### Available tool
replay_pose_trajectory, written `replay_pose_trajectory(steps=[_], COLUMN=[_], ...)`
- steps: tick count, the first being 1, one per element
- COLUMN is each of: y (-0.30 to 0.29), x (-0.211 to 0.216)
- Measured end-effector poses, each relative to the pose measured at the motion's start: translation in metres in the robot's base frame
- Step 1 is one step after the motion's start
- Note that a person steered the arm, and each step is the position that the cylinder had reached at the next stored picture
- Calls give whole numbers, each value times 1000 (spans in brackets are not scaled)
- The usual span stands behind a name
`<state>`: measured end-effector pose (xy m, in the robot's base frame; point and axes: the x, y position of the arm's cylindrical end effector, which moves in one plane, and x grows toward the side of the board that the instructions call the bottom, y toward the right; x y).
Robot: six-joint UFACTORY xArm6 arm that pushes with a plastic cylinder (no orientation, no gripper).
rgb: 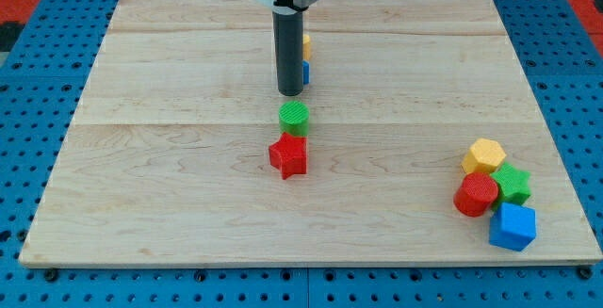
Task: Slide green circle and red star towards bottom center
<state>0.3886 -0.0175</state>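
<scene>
Wooden board (170,157) holds eight blocks by my count, though two are partly hidden. Near the middle, my tip (290,93) stands just behind the green circle (294,116), apart from it by a small gap; it has no jaws, so it grips nothing. The red star (289,155) touches the circle on its near side. Both sit around the centre, so I judge the push toward the near edge is mostly left to do. Behind the rod, a yellow block (306,46) and a blue block (305,72) peek out. Far right and near: one yellow hexagon (483,155), one green star (513,184), one red cylinder (475,195), one blue block (513,226).
</scene>
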Motion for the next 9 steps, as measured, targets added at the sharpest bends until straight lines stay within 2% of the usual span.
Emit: replay_pose_trajectory(steps=[2, 4, 9], y=[0, 0, -5], x=[22, 26, 86])
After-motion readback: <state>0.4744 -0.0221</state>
